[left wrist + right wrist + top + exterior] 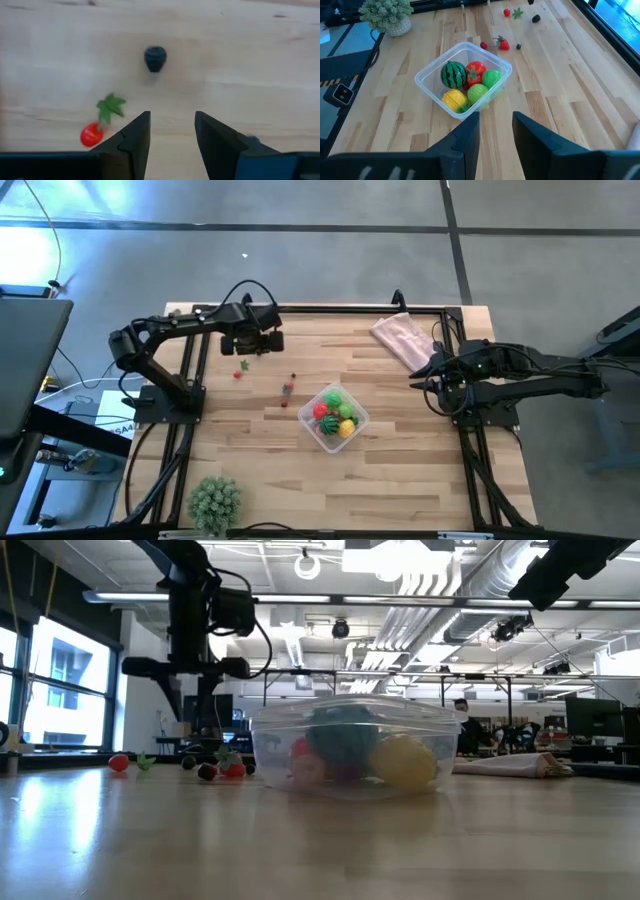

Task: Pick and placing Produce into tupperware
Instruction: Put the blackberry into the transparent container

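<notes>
The clear tupperware (335, 418) (464, 77) (350, 745) stands on the table's middle and holds a striped green melon (453, 74), a red piece (476, 70), two green pieces (491, 78) and a yellow one (454, 100). Loose produce lies left of it and farther back: a small red piece with a green leaf (91, 134) (238, 374), a dark berry (155, 57), a strawberry (503, 44). My left gripper (172, 130) (248, 345) hangs open above the table, fingers pointing down, over bare wood between the dark berry and the red piece. My right gripper (495, 125) (420, 380) waits open to the right of the tupperware.
A pink cloth (402, 336) lies at the far right of the table. A spiky pale-green plant (215, 500) stands at the near left edge. A black frame (330, 308) runs round the table's edges. Bare wood lies near the front and between the tupperware and my right arm.
</notes>
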### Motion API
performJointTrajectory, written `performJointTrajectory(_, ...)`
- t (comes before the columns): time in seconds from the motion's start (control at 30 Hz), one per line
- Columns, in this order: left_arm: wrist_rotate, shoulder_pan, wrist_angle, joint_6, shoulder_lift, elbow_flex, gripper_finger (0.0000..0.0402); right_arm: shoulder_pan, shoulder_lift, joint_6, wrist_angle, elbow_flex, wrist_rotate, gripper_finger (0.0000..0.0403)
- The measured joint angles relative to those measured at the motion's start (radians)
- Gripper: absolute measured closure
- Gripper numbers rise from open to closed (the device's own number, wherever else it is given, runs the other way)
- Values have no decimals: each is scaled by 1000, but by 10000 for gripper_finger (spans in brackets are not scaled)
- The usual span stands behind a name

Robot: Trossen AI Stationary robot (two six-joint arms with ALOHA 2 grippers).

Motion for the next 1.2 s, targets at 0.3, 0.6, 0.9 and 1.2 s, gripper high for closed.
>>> performJointTrajectory(0.3,-76,-1,72,-49,0,-27,256,0,0,0,0,0,0,297)
performJointTrajectory(0.6,-83,-24,112,-49,0,-64,256,0,0,0,0,0,0,297)
performJointTrajectory(0.9,-124,-21,257,-50,0,-151,256,0,0,0,0,0,0,297)
performJointTrajectory(1.2,-162,-21,307,-44,0,-200,256,0,0,0,0,0,0,297)
